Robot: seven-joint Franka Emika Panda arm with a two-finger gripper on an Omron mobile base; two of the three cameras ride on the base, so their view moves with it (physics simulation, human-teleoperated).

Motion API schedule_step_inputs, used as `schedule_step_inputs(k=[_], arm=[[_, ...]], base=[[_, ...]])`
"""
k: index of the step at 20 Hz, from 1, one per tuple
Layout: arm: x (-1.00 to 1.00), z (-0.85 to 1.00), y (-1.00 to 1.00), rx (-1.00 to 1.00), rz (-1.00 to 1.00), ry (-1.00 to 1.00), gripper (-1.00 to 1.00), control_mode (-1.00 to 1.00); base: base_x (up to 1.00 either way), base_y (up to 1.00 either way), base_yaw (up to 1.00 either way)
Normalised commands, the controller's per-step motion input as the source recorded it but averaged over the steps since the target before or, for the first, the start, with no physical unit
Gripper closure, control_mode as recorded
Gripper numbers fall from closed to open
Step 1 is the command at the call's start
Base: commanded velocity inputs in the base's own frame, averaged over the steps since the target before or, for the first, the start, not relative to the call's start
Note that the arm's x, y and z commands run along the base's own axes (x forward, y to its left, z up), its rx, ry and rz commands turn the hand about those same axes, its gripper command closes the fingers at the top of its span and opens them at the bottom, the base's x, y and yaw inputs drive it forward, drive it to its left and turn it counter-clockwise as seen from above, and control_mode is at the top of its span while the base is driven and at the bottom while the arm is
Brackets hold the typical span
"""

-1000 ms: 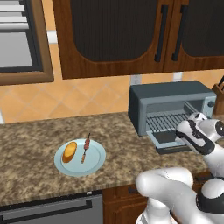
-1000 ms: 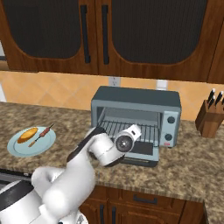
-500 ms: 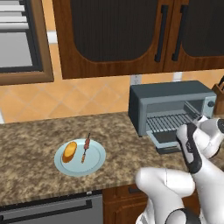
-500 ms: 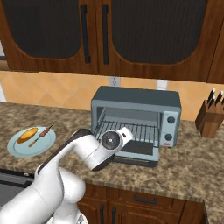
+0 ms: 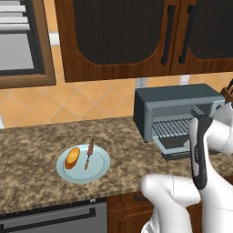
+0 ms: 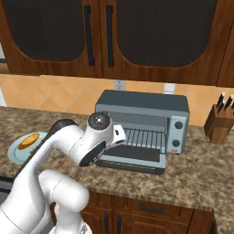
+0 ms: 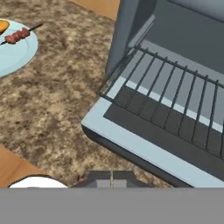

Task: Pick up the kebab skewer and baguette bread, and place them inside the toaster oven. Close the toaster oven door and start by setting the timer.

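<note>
The kebab skewer (image 5: 89, 154) and the golden baguette bread (image 5: 72, 157) lie side by side on a pale blue plate (image 5: 98, 169), left of the toaster oven (image 5: 173, 103). The toaster oven door (image 7: 144, 146) lies folded down flat, and the wire rack (image 7: 175, 98) shows inside. My gripper (image 7: 112, 177) hovers over the counter just in front of the door's left corner. Its two tips are pressed together with nothing between them. From the hand, the skewer (image 7: 18, 35) and the plate (image 7: 15, 54) sit at the upper left. In the right base view the skewer is mostly behind my arm.
A knife block (image 6: 219, 123) stands right of the oven. Dark wooden cabinets (image 6: 137, 36) hang above it. The speckled granite counter (image 5: 32, 150) runs left over a dishwasher. Two knobs (image 6: 177, 132) sit on the oven's right side.
The jaws have closed from partly open to shut, empty. The hand has drawn a little left and back from the oven's front, and the elbow has swung up.
</note>
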Motion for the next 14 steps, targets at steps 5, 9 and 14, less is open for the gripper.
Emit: schedule_step_inputs(k=[5, 9, 14], arm=[[-0.12, 0.05, 1.0, 0.0, -0.09, 0.07, 1.0, -1.0], [-0.05, 0.0, 1.0, 0.0, -0.33, 0.0, 1.0, -1.0], [0.0, 0.0, 1.0, 0.0, -0.41, 0.0, 1.0, -1.0]], base=[[0.0, 0.0, 0.0], [0.0, 0.0, 0.0], [0.0, 0.0, 0.0]])
